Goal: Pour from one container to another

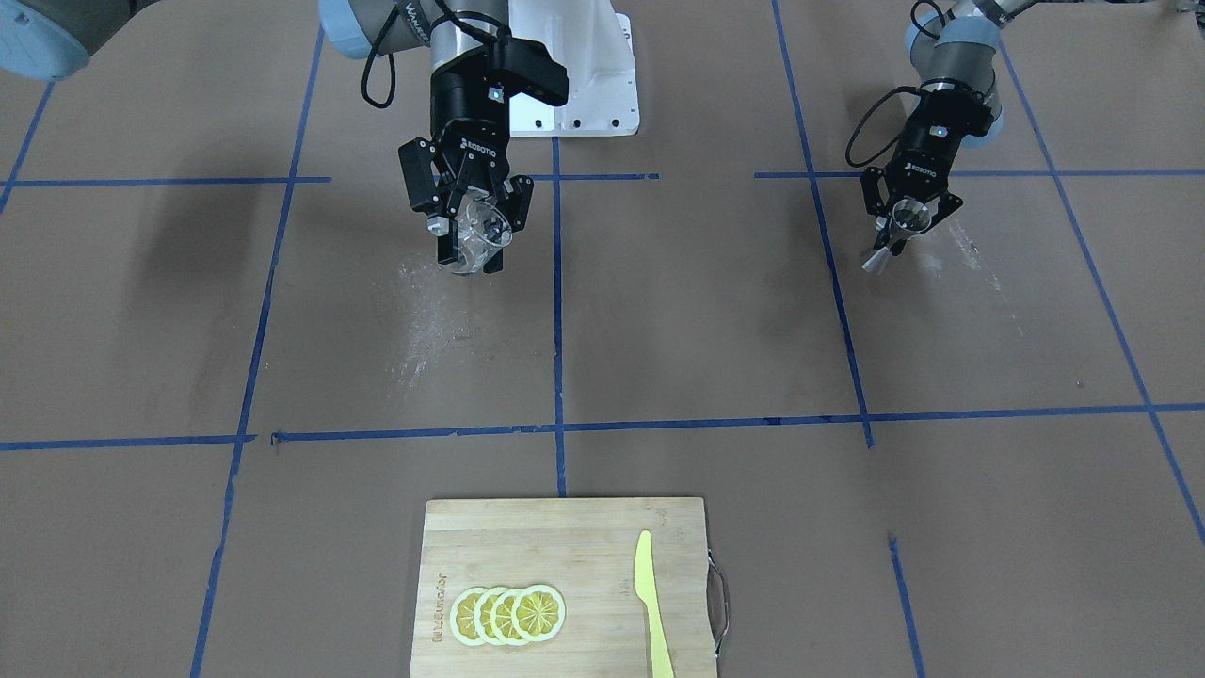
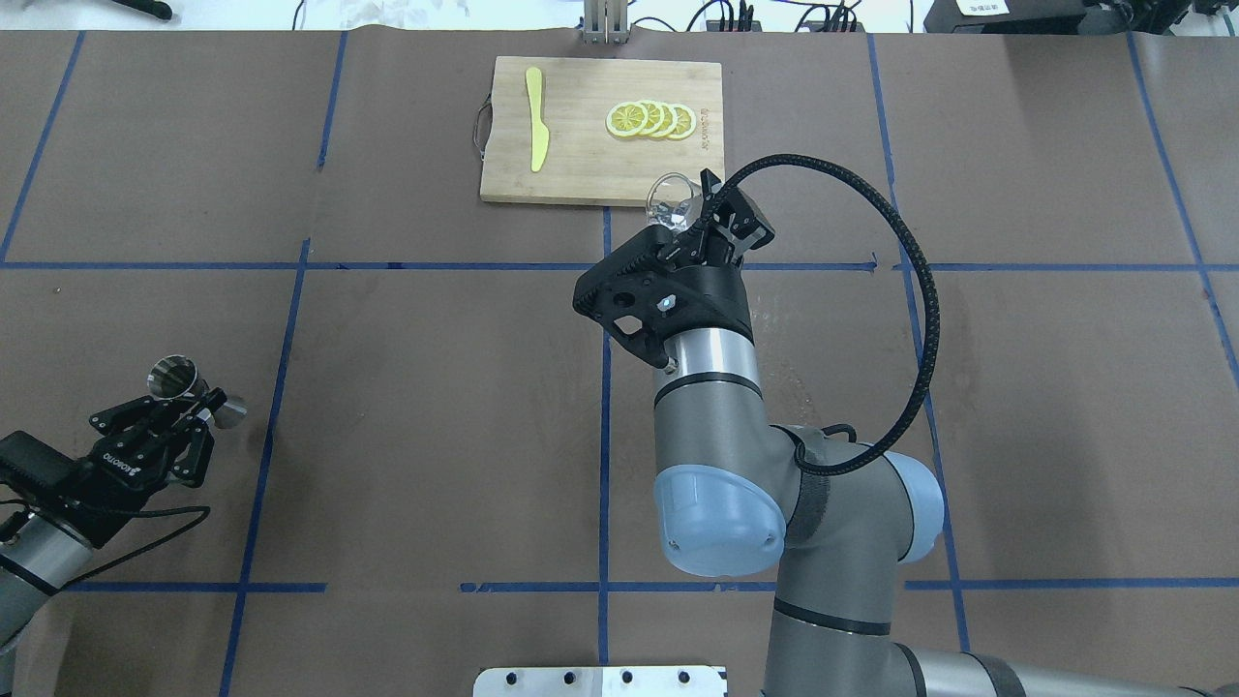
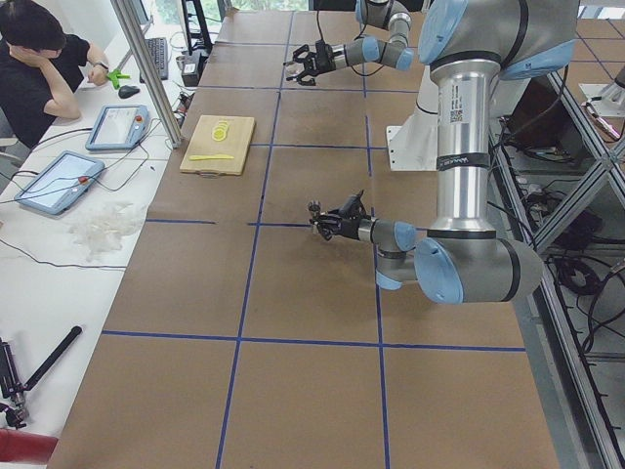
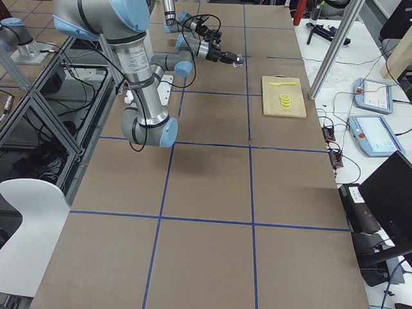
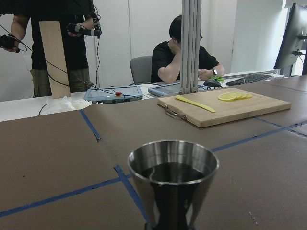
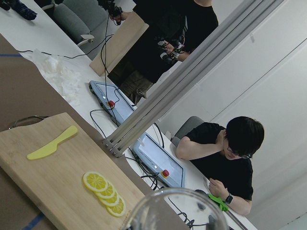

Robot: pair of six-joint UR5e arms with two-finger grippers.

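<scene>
My left gripper held its jaws clamped on the waist of the steel jigger. The jigger stood close to upright, its long axis vertical and its open mouth up. It was held above the table on my left side. Well apart from it, near the table's middle, my right gripper had its jaws clamped on a clear glass. The glass looked tilted, mouth leaning toward the jigger's side.
</scene>
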